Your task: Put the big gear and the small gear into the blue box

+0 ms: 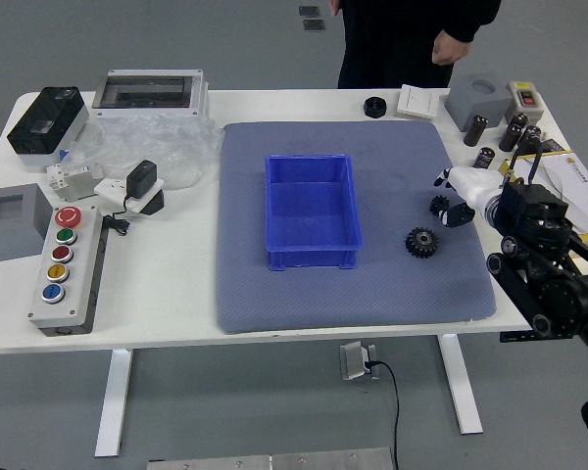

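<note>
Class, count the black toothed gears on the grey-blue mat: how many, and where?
2. The small gear is beside the robot's right hand; the big gear lies nearer the table's near edge. The hand could hide another.

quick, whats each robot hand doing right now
left hand: out of view, cannot be told
right hand: open, fingers apart by the small gear, no grip on it visible
</note>
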Controlling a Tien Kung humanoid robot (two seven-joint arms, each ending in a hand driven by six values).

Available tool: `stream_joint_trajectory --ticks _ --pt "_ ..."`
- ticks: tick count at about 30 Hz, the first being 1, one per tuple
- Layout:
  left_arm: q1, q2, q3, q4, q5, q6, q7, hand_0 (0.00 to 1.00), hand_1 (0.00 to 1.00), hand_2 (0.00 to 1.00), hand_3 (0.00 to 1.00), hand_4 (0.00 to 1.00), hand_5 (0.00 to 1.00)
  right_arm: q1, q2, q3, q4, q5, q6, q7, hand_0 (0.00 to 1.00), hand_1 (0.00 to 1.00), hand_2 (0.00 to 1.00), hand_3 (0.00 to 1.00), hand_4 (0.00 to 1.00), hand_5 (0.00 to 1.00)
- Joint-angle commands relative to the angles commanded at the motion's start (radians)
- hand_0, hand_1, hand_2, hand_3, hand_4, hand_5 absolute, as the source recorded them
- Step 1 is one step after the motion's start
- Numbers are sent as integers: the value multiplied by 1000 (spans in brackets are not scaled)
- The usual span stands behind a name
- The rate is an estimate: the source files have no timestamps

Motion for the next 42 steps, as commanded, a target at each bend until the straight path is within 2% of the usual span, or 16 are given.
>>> stream_joint_trajectory --ticks 22,41,42 --pt "1 -3 4 0 6 -1 0 792 769 770 694 569 269 26 41 7 -87 -22 -36 9 695 679 784 776 539 142" --pt "-1 -5 2 0 5 -1 1 792 769 767 695 570 269 32 50 3 -113 -22 -33 8 650 646 748 744 532 137" --pt "-1 -5 3 0 4 -1 1 792 769 769 695 570 268 32 50 3 -113 -22 -34 7 627 617 727 705 529 140"
